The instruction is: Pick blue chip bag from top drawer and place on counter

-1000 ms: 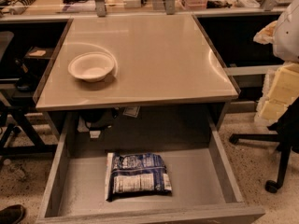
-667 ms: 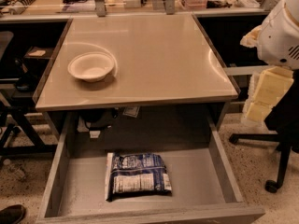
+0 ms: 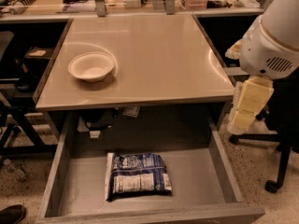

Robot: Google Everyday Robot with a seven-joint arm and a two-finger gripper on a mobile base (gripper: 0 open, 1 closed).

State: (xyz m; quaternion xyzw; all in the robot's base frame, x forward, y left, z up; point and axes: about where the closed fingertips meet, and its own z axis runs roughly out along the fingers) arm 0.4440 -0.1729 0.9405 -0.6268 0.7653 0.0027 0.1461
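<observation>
1. The counter (image 3: 159, 59) fills the middle of your view: a glossy beige square surface with a thin dark rim.
2. Below its front edge, the top drawer (image 3: 58, 176) stands pulled well out towards you, with low grey walls and a flat grey floor.
3. The robot arm (image 3: 273, 41) enters at your upper right as a bulky white housing. It is off the counter's right edge and above floor level.
4. The gripper (image 3: 245, 111) hangs under that housing in pale yellow segments. It is just beside the counter's right front corner and outside the drawer's right wall, well apart from the bag. It is open.
5. The blue chip bag (image 3: 138, 175) lies flat on the drawer floor, slightly left of centre and towards the front, with its white label panel facing up. Nothing touches it.
6. A white bowl (image 3: 91, 66) sits upright on the left part of the counter.
7. A dark shoe (image 3: 11, 213) shows at your bottom left corner, on the speckled floor.
</observation>
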